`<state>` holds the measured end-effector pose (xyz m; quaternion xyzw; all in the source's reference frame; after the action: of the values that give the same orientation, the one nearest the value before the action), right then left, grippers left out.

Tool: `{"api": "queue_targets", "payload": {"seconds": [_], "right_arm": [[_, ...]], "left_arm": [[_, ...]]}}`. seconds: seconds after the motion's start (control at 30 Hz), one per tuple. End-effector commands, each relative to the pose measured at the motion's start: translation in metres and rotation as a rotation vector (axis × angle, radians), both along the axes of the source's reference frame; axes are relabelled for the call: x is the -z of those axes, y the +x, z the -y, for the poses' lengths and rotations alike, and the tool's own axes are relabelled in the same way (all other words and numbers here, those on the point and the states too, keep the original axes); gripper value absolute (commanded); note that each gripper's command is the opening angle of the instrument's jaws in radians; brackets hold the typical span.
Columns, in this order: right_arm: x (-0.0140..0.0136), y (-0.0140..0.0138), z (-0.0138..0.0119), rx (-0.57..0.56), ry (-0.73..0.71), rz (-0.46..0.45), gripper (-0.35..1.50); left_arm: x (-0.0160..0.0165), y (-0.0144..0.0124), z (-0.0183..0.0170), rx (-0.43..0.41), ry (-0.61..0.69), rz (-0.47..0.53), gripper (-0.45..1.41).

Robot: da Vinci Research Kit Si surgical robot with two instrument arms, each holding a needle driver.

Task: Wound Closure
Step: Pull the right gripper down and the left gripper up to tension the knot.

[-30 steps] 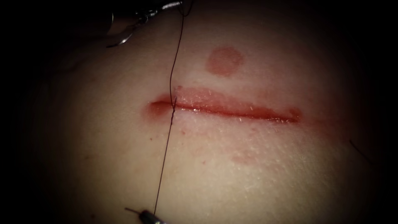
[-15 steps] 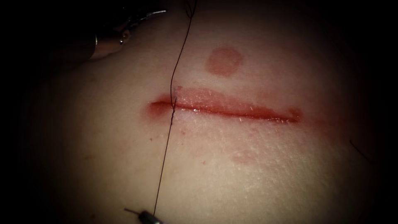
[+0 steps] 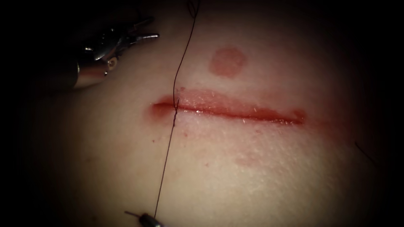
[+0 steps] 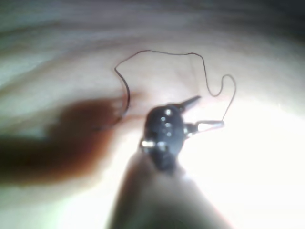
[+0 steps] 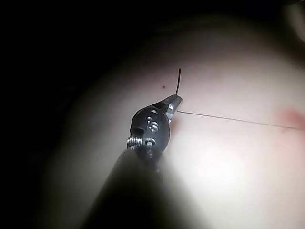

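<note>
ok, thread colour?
Dark, near black: the thread shows best in the endoscope view, crossing the cut near its left end.

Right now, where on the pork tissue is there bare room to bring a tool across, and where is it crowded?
Bare tissue lies below the red cut, right of the dark thread. Crowded: the cut's left end, where thread crosses, the open left tool above-left, and the right tool gripping thread below.
</note>
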<state>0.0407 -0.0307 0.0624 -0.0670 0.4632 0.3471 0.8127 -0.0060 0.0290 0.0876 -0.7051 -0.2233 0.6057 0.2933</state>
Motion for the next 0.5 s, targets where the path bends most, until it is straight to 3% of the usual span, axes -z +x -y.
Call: {"api": "queue_targets", "payload": {"seconds": [0.03, 0.23, 0.5], "right_arm": [[-0.0004, 0.0004, 0.0009, 0.002, 0.004, 0.000, -0.35], [-0.0004, 0.0004, 0.0009, 0.001, 0.002, -0.003, -0.35], [-0.0004, 0.0002, 0.0008, 0.001, 0.003, -0.003, -0.35]], "left_arm": [[-0.0009, -0.0010, -0.0003, -0.001, 0.044, 0.009, 0.74], [-0.0026, -0.0038, -0.0021, -0.002, 0.219, 0.041, 0.70], [-0.0056, -0.0064, -0.0033, 0.001, 0.185, 0.017, 0.70]]}}
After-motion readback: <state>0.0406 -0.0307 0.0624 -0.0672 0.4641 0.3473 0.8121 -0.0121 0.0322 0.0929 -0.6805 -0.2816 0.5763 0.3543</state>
